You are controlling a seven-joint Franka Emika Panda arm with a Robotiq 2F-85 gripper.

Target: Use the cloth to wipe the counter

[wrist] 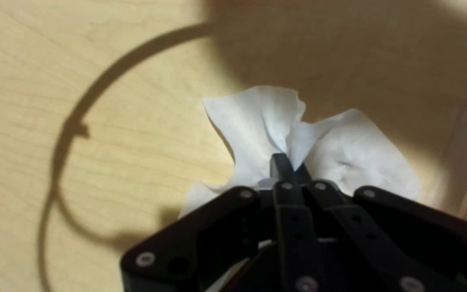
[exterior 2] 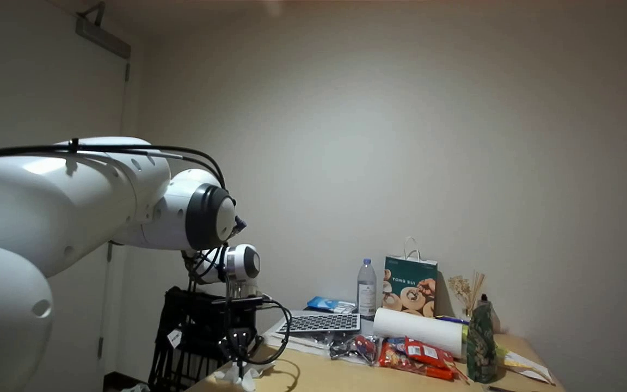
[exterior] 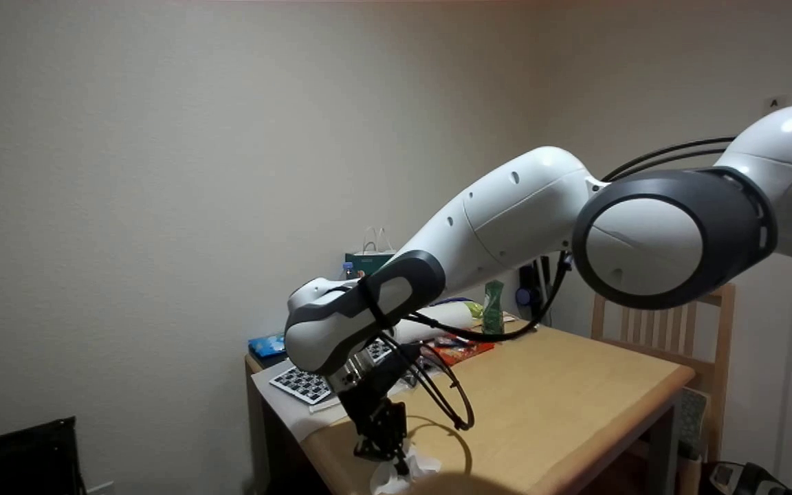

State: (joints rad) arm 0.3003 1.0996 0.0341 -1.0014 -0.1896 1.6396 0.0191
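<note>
A thin, crumpled white cloth [wrist: 363,158] lies on the light wood table [wrist: 128,162] in the wrist view. It also shows in both exterior views [exterior: 425,465] [exterior 2: 252,370], near a corner of the table. My gripper [wrist: 292,166] points down with its fingertips shut on a pinched fold of the cloth. The rest of the cloth spreads around the fingertips against the tabletop. The gripper also shows in both exterior views [exterior: 401,466] [exterior 2: 240,370]. Part of the cloth is hidden under the gripper's fingers.
A keyboard [exterior 2: 321,322], a white roll [exterior 2: 419,329], red packets [exterior 2: 417,359], a bottle [exterior 2: 367,291], a green paper bag [exterior 2: 409,286] and a dark green package [exterior 2: 481,343] stand or lie on the table. A wooden chair [exterior: 716,357] stands beside it. A table edge [wrist: 466,162] runs close to the cloth.
</note>
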